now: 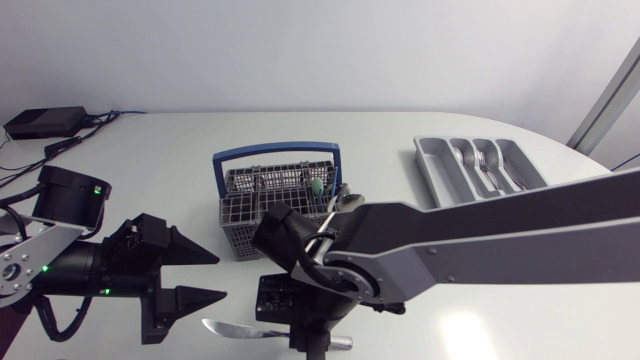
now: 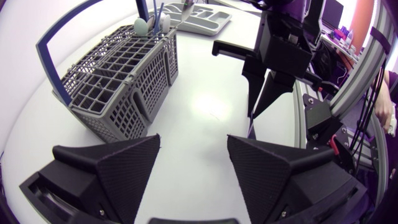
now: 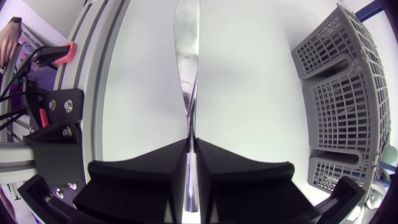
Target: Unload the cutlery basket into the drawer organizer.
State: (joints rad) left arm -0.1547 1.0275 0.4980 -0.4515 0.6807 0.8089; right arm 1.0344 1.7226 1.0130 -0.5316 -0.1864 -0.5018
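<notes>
Steel knife [image 3: 186,62] is sitting clamped by its handle in my right gripper [image 3: 189,146], near the cutlery basket [image 1: 275,200], likely for carrying to the drawer organizer [image 1: 428,165], while my left gripper [image 2: 193,155] is hanging wide open, empty.

One camera looks down from overhead on the table [image 1: 150,150]; both wrist cameras sit low and close, sharing the basket [image 1: 262,200].

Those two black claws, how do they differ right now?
The left gripper stands open and empty; the right gripper is shut on a knife. The left gripper is on its own side; the right gripper is past the middle, near it. Both have matte black wedge fingers.
</notes>
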